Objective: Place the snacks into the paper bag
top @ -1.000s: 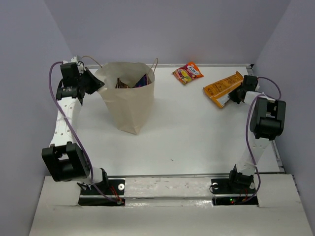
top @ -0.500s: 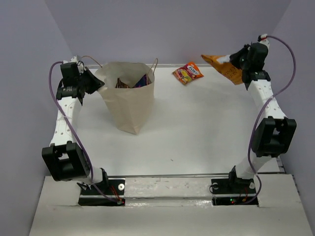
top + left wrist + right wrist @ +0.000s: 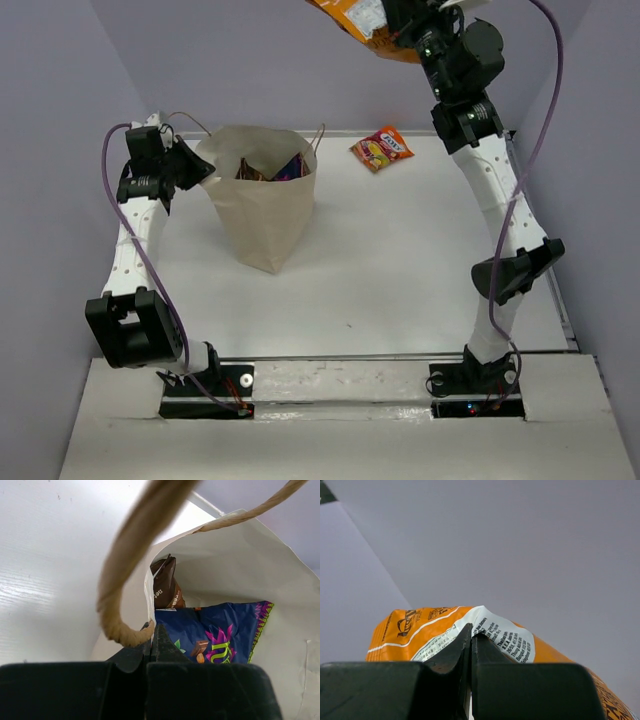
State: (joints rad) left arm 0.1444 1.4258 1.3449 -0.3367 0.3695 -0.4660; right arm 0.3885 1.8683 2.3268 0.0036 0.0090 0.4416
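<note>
The table [image 3: 400, 270] is a white flat surface, and pale lavender-grey walls [image 3: 250, 60] close it at the left, the far side and the right. The paper bag [image 3: 262, 215] stands upright on the far left part of the table with its mouth open. The red-orange packet [image 3: 381, 148] lies flat near the far edge, well apart from the bag.

My left arm goes from its base along the left side of the table, with the elbow low and near. My left gripper [image 3: 153, 630] is at the left rim of the bag. Its fingers are pressed together on the paper edge, just beside the place where the cord handle [image 3: 135, 555] comes down. Inside the bag, my left wrist camera sees the dark brown packet [image 3: 167, 582] standing against the wall and the purple packet [image 3: 215, 635] in front of it.

My right arm is stretched upward, and its wrist is high above the far right part of the table. My right gripper [image 3: 471, 636] is clamped on an edge of the orange packet [image 3: 365, 25]. The packet is in the air, high above the table and to the right of the bag's mouth.
</note>
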